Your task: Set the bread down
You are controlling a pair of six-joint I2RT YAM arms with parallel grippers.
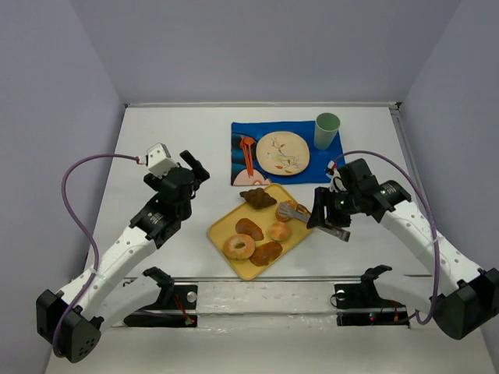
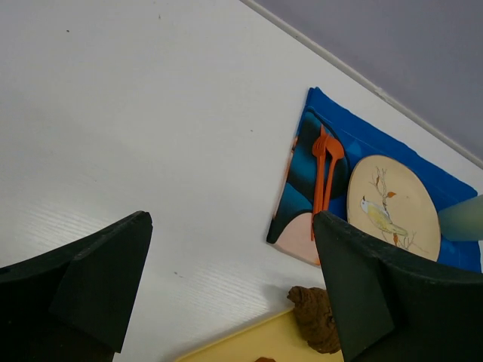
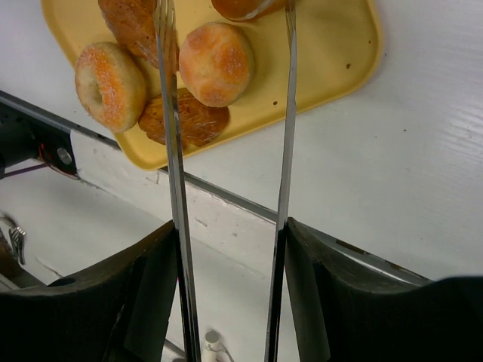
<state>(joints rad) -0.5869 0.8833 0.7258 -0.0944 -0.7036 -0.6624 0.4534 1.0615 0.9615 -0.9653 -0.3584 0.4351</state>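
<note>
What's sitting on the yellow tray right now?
Croissant, donut, round bun, oval roll, flat brown pastry, and a glossy roll partly covered by the tongs' tips.

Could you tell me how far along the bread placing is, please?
Done, it seems: croissant and roll lie on the tray. In hand: the right gripper holds tongs, tips spread either side of the roll, not pinching it. Still to do: the plate bears no bread, so if it belongs there, both pieces remain. The left gripper is open.
</note>
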